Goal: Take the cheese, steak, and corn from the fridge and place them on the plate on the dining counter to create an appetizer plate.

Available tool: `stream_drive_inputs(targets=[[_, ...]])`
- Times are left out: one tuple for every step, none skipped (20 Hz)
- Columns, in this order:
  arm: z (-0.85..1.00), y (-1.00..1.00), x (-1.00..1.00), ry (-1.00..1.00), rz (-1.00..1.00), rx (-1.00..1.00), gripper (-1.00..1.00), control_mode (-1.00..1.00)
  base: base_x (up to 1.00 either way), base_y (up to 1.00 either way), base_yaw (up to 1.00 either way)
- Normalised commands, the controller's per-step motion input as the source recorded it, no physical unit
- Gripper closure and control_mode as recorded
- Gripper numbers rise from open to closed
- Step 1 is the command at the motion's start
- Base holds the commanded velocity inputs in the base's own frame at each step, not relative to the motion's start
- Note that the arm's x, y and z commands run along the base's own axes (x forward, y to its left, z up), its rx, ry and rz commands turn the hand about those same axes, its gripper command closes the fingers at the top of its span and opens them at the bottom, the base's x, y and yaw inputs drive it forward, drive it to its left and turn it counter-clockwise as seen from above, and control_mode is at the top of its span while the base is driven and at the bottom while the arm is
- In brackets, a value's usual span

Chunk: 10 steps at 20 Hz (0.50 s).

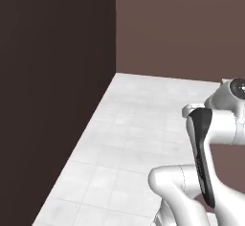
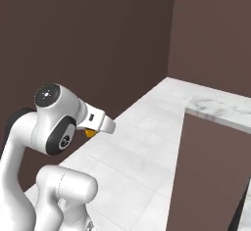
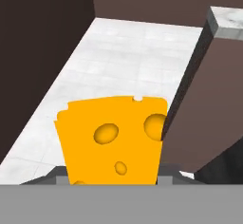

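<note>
Now claw [image 3: 113, 182] pinched on cheese [image 3: 111, 140] — orange holed wedge, above pale tiled floor [image 3: 128, 52], marble-topped dining counter [image 3: 228, 21] nearby

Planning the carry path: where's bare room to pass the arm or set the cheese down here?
Free: the tiled floor lane between the dark cabinet wall and the counter's base. The marble top looks bare where visible. Tight spot: in the hand view the counter's corner sits close beside the cheese held in the gripper.
</note>
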Motion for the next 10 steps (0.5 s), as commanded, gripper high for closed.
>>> stream_drive_inputs(targets=[[0.0, 0.0, 0.0, 0.0, 0.0, 0.0, 1.0, 1.0, 1.0, -0.44, -0.09], [0.0, 0.0, 0.0, 0.0, 0.0, 0.0, 1.0, 1.0, 1.0, -0.39, -0.09], [0.0, 0.0, 0.0, 0.0, 0.0, 0.0, 1.0, 1.0, 1.0, -0.31, -0.08], [0.0, 0.0, 0.0, 0.0, 0.0, 0.0, 1.0, 1.0, 1.0, -0.19, -0.09], [0.0, 0.0, 0.0, 0.0, 0.0, 0.0, 1.0, 1.0, 1.0, -0.19, -0.09], [0.0, 0.0, 0.0, 0.0, 0.0, 0.0, 1.0, 1.0, 1.0, -0.16, -0.1], [0.0, 0.0, 0.0, 0.0, 0.0, 0.0, 1.0, 1.0, 1.0, -0.11, -0.11], [0.0, 0.0, 0.0, 0.0, 0.0, 0.0, 1.0, 1.0, 1.0, -0.1, -0.13], [0.0, 0.0, 0.0, 0.0, 0.0, 0.0, 1.0, 1.0, 1.0, -0.06, -0.15], [0.0, 0.0, 0.0, 0.0, 0.0, 0.0, 1.0, 1.0, 1.0, -0.07, -0.16]])
